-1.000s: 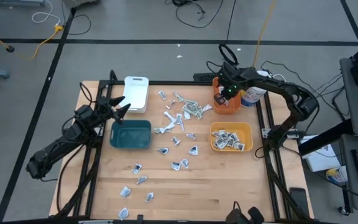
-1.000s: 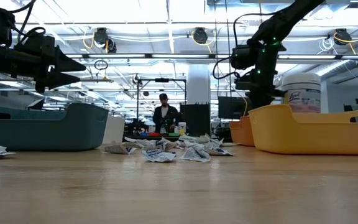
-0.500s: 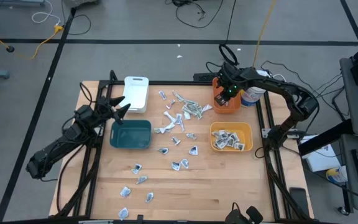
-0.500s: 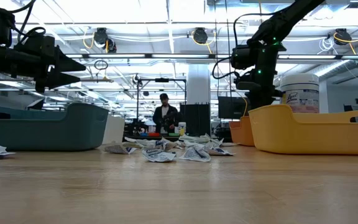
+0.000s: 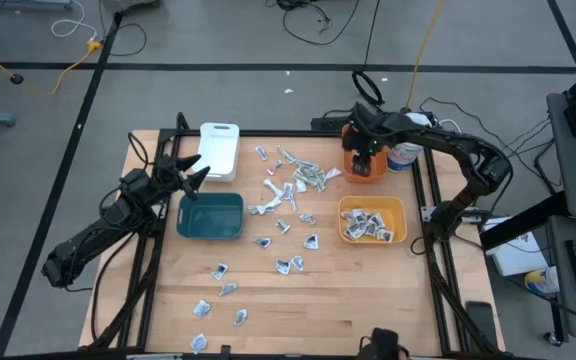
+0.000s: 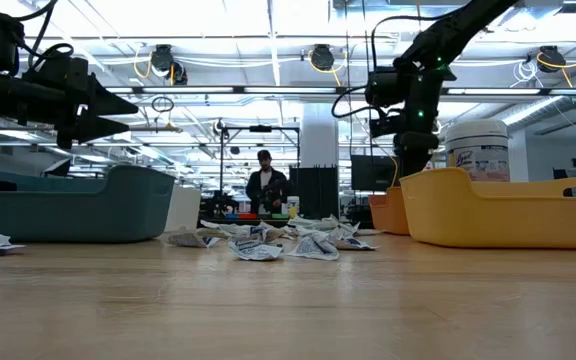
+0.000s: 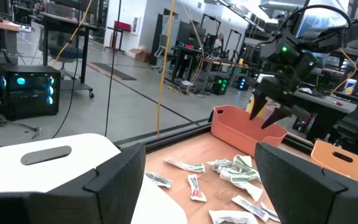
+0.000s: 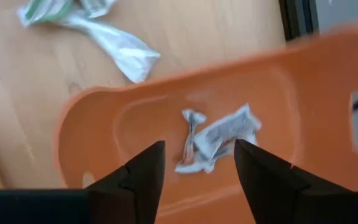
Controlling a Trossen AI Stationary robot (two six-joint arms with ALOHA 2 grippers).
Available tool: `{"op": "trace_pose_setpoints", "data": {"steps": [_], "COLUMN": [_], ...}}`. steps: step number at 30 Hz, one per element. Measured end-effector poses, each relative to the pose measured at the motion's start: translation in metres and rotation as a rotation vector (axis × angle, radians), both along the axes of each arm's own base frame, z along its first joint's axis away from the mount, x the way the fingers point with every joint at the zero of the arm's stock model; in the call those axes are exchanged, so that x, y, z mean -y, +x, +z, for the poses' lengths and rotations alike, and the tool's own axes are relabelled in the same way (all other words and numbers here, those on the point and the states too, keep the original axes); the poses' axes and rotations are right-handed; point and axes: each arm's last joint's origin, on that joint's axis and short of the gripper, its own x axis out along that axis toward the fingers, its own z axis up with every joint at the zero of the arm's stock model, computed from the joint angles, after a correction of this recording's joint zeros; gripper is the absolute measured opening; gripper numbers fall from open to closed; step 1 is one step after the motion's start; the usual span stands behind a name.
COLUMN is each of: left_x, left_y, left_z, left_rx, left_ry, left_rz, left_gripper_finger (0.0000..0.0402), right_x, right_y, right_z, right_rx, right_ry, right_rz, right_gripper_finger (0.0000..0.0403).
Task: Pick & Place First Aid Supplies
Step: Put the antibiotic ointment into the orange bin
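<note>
My right gripper point(image 8: 197, 149) hangs open over the orange bin point(image 8: 104, 124), fingers pointing steeply down, touching nothing. One or two crumpled white-grey packets point(image 8: 219, 137) lie on the bin's floor below the fingers. The same gripper point(image 5: 360, 152) shows at the table's far right in the high view. Many more first aid supplies point(image 5: 288, 190) lie loose on the tabletop, from the far middle to the near left. My left gripper point(image 5: 198, 170) waits open and level above the left side, between the white bin and the teal bin.
A yellow bin point(image 5: 400, 205) holding several packets stands nearer than the orange one. A round white-lidded tub point(image 5: 405, 155) stands right of the orange bin. The teal bin point(image 5: 210, 216) and white bin point(image 5: 219, 150) sit at the left. A person point(image 6: 266, 185) stands far behind the table.
My right gripper has stayed over the orange bin, rolled about its own pointing line and opened its fingers. My left arm has kept still.
</note>
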Motion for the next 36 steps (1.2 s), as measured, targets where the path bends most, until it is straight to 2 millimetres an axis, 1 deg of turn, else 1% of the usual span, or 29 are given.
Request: {"op": "trace_pose_setpoints", "data": {"steps": [7, 13, 20, 26, 30, 33, 36], "left_x": [0.000, 0.000, 0.000, 0.000, 0.000, 0.000, 0.000], "left_y": [0.000, 0.000, 0.000, 0.000, 0.000, 0.000, 0.000], "left_z": [0.000, 0.000, 0.000, 0.000, 0.000, 0.000, 0.000], "left_rx": [0.000, 0.000, 0.000, 0.000, 0.000, 0.000, 0.000], "left_ry": [0.000, 0.000, 0.000, 0.000, 0.000, 0.000, 0.000], "left_rz": [0.000, 0.000, 0.000, 0.000, 0.000, 0.000, 0.000], "left_gripper_finger": [0.0306, 0.0305, 0.0306, 0.0306, 0.0306, 0.0306, 0.0306], "right_x": [-0.010, -0.024, -0.049, -0.078, -0.093, -0.099, -0.101], "right_y": [0.018, 0.039, 0.064, 0.085, 0.099, 0.109, 0.113], "right_z": [0.003, 0.007, 0.013, 0.018, 0.011, 0.001, -0.010], "right_rx": [-0.042, -0.028, 0.004, 0.114, 0.185, 0.178, 0.144], "right_ry": [-0.156, -0.296, -0.452, -0.537, -0.555, -0.593, -0.592], "right_rz": [0.434, 0.697, 0.972, 1.204, 1.342, 1.436, 1.504], "right_gripper_finger": [0.0176, 0.0171, 0.0171, 0.0168, 0.0163, 0.0160, 0.0160]}}
